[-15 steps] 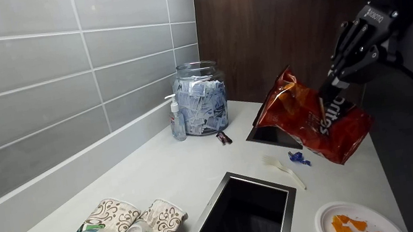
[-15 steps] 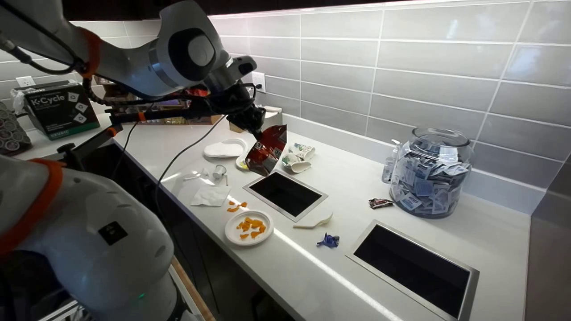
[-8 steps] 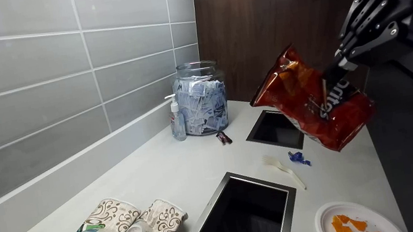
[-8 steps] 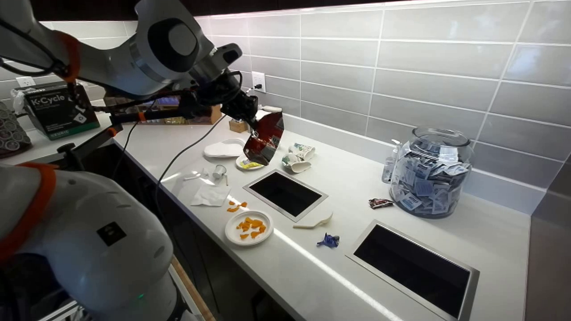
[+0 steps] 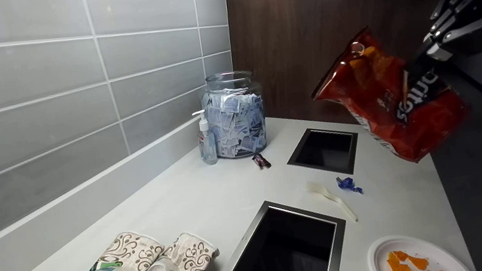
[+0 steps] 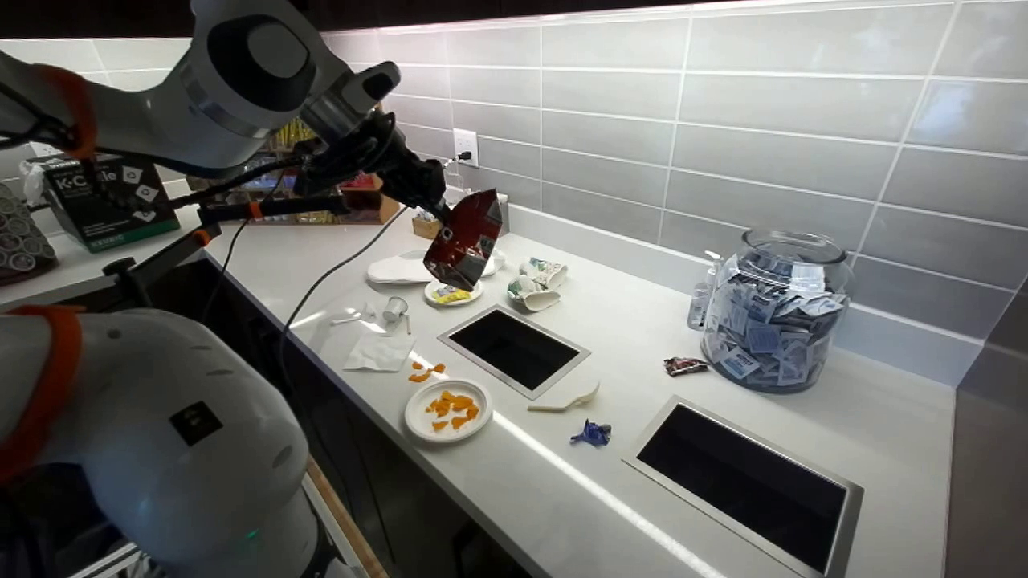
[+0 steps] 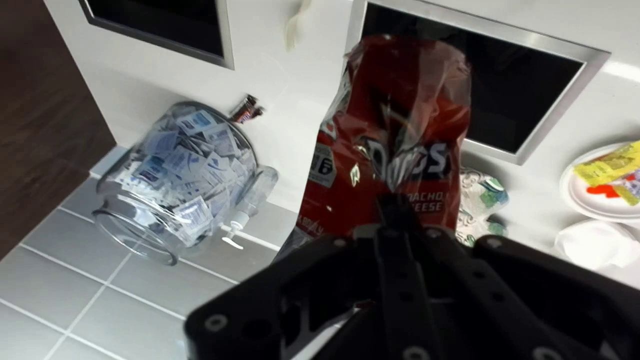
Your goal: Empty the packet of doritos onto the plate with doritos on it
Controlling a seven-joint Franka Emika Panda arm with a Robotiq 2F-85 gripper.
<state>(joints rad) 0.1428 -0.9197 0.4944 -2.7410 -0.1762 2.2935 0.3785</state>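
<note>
In an exterior view the packet of doritos [image 5: 380, 105] hangs tilted, higher and farther right than a moment ago, the dark panel [image 5: 325, 151] behind it now showing whole; the plate with doritos on it [image 5: 377, 261] stays put, well apart below. In an exterior view the arm [image 6: 169, 128] has moved up and leftward, uncovering more of a small plate [image 6: 431, 297]. In the wrist view the gripper [image 7: 393, 200] pinches the packet's front, its jaws pressed together.

There is one red bag [image 5: 377, 91], one chip plate [image 6: 415, 413], one plate of yellow packets [image 7: 570, 195], one jar [image 5: 235, 119], one pump bottle [image 5: 207, 145] and one cream fork [image 6: 548, 408]. Black panels [image 5: 282, 249], patterned cups [image 5: 128, 260] and loose wrappers [image 5: 347, 183] number two each.
</note>
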